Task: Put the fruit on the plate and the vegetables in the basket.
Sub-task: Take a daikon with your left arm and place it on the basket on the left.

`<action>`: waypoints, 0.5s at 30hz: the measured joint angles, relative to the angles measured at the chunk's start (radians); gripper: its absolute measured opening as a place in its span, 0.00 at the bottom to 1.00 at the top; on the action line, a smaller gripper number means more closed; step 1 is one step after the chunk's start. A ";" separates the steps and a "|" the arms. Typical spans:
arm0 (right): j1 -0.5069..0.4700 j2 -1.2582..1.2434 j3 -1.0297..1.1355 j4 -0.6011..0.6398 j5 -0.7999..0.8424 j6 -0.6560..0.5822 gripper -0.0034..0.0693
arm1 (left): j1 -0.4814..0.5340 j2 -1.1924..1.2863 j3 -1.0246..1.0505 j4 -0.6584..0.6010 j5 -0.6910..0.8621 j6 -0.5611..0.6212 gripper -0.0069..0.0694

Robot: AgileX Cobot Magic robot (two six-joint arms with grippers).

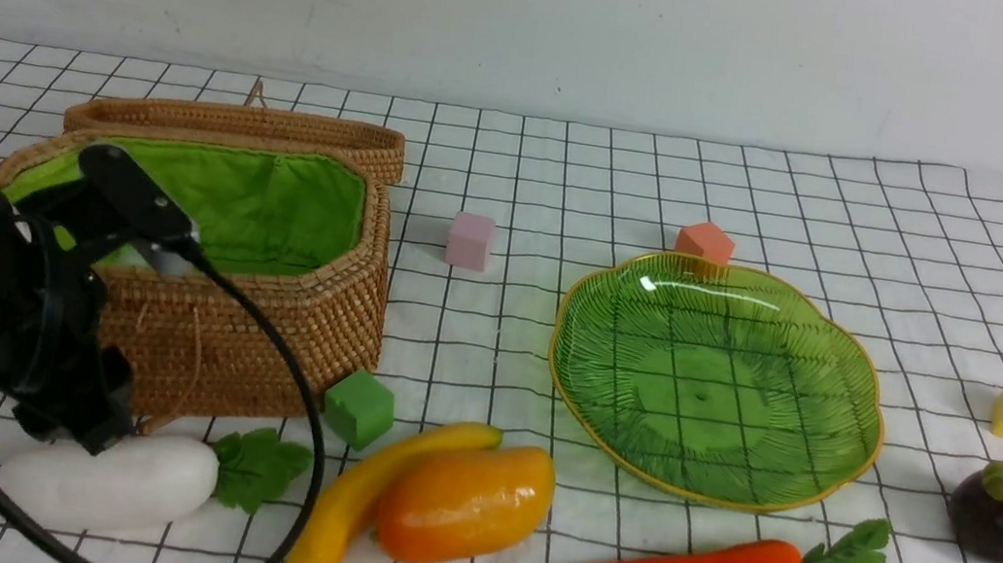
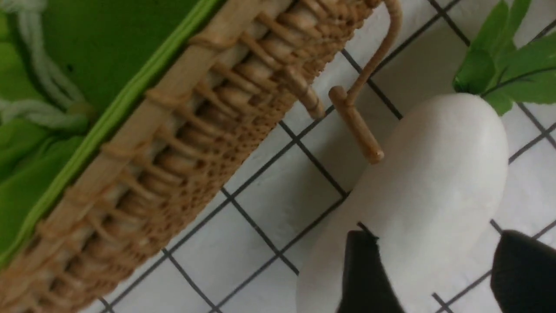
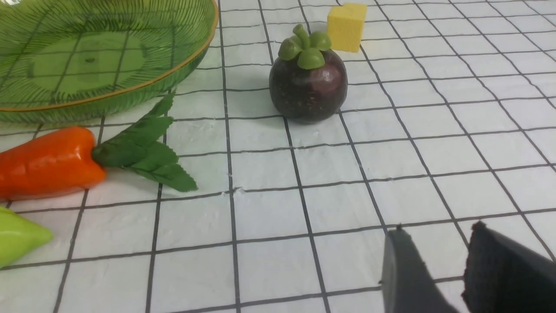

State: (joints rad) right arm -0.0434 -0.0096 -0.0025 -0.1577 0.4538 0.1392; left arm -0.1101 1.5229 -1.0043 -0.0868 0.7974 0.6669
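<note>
Six toy pieces unsorted. Left gripper (image 2: 438, 243): jaws wide, straddling root end of radish (image 1: 106, 476), nothing clamped. Radish lies at 6 o'clock of the basket (image 1: 261, 316), just beside its toggle (image 2: 356, 124). Hazards: an off-centre pinch may squirt the slick rounded body out; fingers may snag the toggle. Right gripper (image 3: 438, 230): narrowly parted, empty.

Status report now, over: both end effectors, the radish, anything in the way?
Left end effector open, over white radish, no grip yet. Right end effector open, empty, short of mangosteen. Nothing on plate. Wooden toggle of basket hangs beside radish.
</note>
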 joint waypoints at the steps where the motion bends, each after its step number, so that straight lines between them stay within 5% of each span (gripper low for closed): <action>1: 0.000 0.000 0.000 0.000 0.000 0.000 0.37 | 0.000 0.018 0.000 0.007 -0.013 0.007 0.71; 3: 0.000 0.000 0.000 0.000 0.000 0.000 0.37 | 0.000 0.054 0.000 0.015 -0.044 0.011 0.86; 6: 0.000 0.000 0.000 0.000 0.000 0.000 0.37 | 0.000 0.107 -0.002 0.012 -0.053 0.009 0.95; 15: 0.000 0.000 0.000 0.000 0.000 0.000 0.37 | 0.000 0.206 -0.012 -0.011 -0.029 0.012 0.86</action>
State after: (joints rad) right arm -0.0434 -0.0096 -0.0025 -0.1577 0.4538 0.1392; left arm -0.1101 1.7291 -1.0165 -0.0976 0.7684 0.6793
